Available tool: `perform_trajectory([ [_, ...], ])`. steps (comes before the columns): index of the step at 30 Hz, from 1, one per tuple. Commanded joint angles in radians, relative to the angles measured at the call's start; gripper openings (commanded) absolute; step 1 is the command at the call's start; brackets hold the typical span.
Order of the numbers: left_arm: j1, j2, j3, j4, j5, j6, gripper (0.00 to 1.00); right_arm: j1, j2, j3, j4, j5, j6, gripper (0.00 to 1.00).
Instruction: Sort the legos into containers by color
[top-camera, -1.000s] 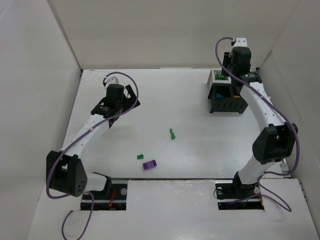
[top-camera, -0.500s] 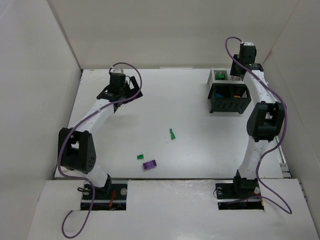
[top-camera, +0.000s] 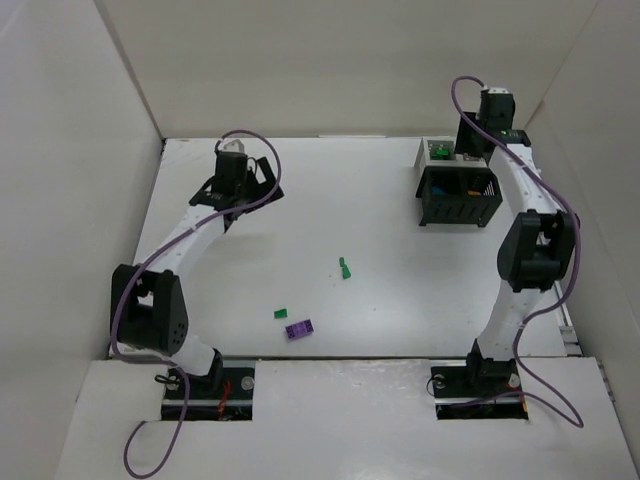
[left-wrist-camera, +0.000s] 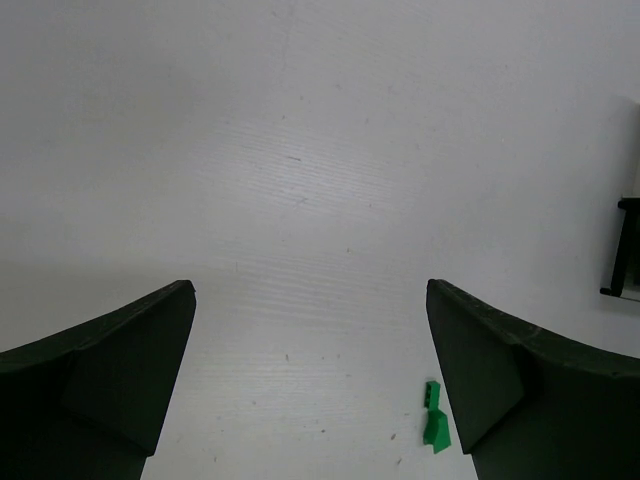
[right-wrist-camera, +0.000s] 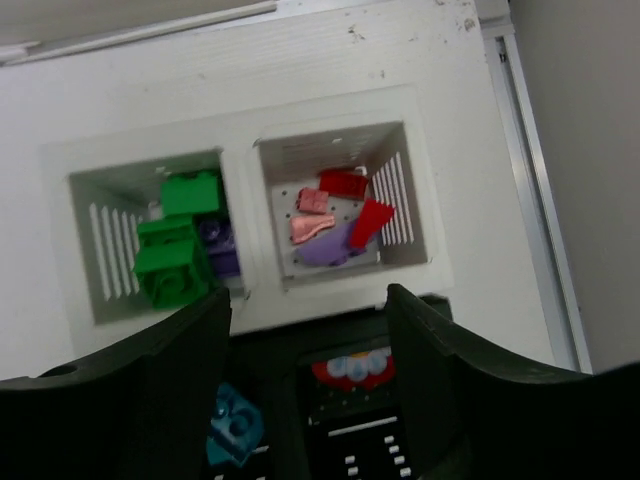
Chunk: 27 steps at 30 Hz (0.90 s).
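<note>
So the left end effector was spread wide and empty, nearest green lego lay on the counter to its near-right, long side near-to-far, while the right end effector hovered parted over the far-right bins.

A white tabletop sits boxed in by plain white panels. A back wall stands along its far edge, and a left wall and a right wall rise from its side edges. A raised white board spans the near edge. A pale rail runs along the right edge. The left wrist view shows faint streaks and small specks on the surface.
</note>
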Motion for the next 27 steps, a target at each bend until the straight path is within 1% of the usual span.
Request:
perform_trajectory([
  [1, 0.004, -0.131, -0.096, 0.016, 0.016, -0.044, 1.0, 0.07, -0.157, -0.063, 0.027, -0.025, -0.053, 0.7],
  [3, 0.004, -0.177, -0.146, 0.017, 0.016, -0.079, 1.0, 0.147, -0.206, -0.156, 0.039, -0.06, -0.076, 0.7],
  [4, 0.004, -0.224, -0.171, 0.017, 0.016, -0.09, 1.0, 0.179, -0.254, -0.19, 0.066, -0.08, -0.096, 0.7],
  [5, -0.008, -0.248, -0.22, 0.017, 0.005, -0.102, 1.0, 0.214, -0.277, -0.227, 0.079, -0.118, -0.107, 0.7],
  [6, -0.017, -0.271, -0.243, 0.007, -0.01, -0.13, 1.0, 0.292, -0.3, -0.302, 0.091, -0.135, -0.116, 0.71],
  [8, -0.057, -0.338, -0.303, -0.023, -0.053, -0.162, 1.0, 0.386, -0.366, -0.382, 0.137, -0.136, -0.127, 0.71],
  [9, -0.071, -0.357, -0.321, -0.037, -0.063, -0.179, 1.0, 0.485, -0.386, -0.458, 0.151, -0.145, -0.127, 0.71],
  [11, -0.104, -0.419, -0.357, -0.089, -0.072, -0.24, 1.0, 0.585, -0.438, -0.528, 0.177, -0.145, -0.15, 0.72],
  [12, -0.115, -0.439, -0.396, -0.108, -0.096, -0.266, 1.0, 0.63, -0.451, -0.558, 0.2, -0.163, -0.167, 0.72],
  [13, -0.126, -0.462, -0.418, -0.124, -0.096, -0.293, 1.0, 0.711, -0.463, -0.615, 0.211, -0.163, -0.179, 0.74],
  [14, -0.149, -0.514, -0.465, -0.135, -0.109, -0.34, 1.0, 0.75, -0.472, -0.664, 0.253, -0.172, -0.179, 0.76],
  [16, -0.16, -0.571, -0.516, -0.146, -0.109, -0.389, 1.0, 0.813, -0.472, -0.678, 0.271, -0.163, -0.138, 0.76],
  [17, -0.174, -0.6, -0.541, -0.146, -0.109, -0.411, 1.0, 0.813, -0.457, -0.678, 0.261, -0.163, -0.115, 0.76],
  [18, -0.184, -0.652, -0.562, -0.146, -0.095, -0.432, 1.0, 0.822, -0.429, -0.678, 0.249, -0.163, -0.04, 0.76],
  [21, -0.207, -0.732, -0.636, -0.146, -0.078, -0.494, 1.0, 0.822, -0.392, -0.687, 0.228, -0.128, 0.057, 0.75],
  [22, -0.221, -0.743, -0.656, -0.146, -0.087, -0.506, 1.0, 0.822, -0.392, -0.697, 0.228, -0.116, 0.069, 0.73],
  [24, -0.232, -0.753, -0.656, -0.175, -0.096, -0.54, 1.0, 0.822, -0.382, -0.72, 0.228, -0.116, 0.08, 0.73],
  [27, -0.252, -0.753, -0.656, -0.206, -0.126, -0.552, 1.0, 0.842, -0.345, -0.744, 0.218, -0.134, 0.102, 0.71],
])
